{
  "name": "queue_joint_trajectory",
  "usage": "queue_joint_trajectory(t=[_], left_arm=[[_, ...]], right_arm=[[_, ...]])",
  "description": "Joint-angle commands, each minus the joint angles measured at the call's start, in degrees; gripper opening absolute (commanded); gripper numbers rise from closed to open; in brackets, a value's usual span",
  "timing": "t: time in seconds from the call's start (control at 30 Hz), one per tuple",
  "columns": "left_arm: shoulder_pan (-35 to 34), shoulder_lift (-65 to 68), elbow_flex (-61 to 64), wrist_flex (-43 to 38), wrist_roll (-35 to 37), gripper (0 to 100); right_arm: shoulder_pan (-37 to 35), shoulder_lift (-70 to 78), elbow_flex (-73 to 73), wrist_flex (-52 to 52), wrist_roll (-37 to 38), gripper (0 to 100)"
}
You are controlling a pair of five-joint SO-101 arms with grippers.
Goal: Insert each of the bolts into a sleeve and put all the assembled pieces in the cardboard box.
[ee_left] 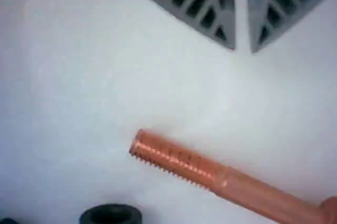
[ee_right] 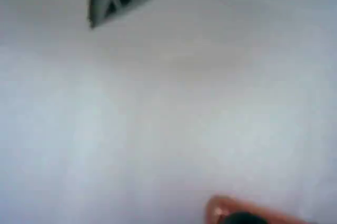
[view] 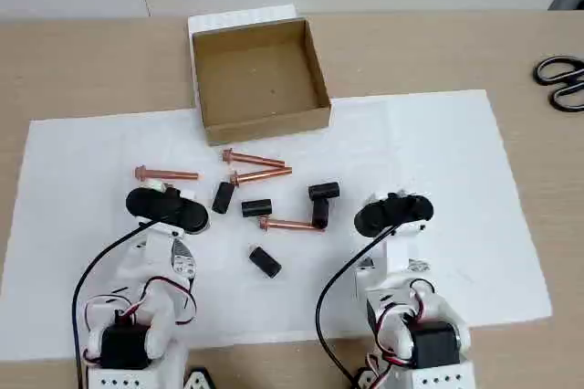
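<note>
Left end effector (ee_left: 243, 45) was held nearly together on nothing, a narrow slit left between its fingers, above the white paper (view: 438, 152) and near one copper bolt (ee_left: 210, 174); for the right end effector (ee_right: 100, 16), apart or together could not be told. Four bolts (view: 292, 224) and five black sleeves (view: 265, 262) were scattered loose on the paper between the arms and the cardboard box (view: 269, 124), which was set at the paper's far edge. Scissors (view: 561, 83) were laid on the wooden surface (view: 73, 60) at the far right.
</note>
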Motion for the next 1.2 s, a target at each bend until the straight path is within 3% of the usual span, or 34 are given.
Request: queue_joint_trajectory(t=[0.0, 1.03, 1.17], left_arm=[[0.26, -0.79, -0.31, -0.09, -0.09, 1], [2.64, -0.79, -0.31, -0.18, 0.18, 1], [1.23, -0.70, -0.48, -2.29, 5.63, 1]], right_arm=[[0.48, -0.40, -0.53, 0.04, 0.18, 15.6], [0.40, -0.48, -0.44, -0.13, 0.26, 15.6], [-1.71, -0.40, 0.26, -2.86, 0.35, 15.7]])
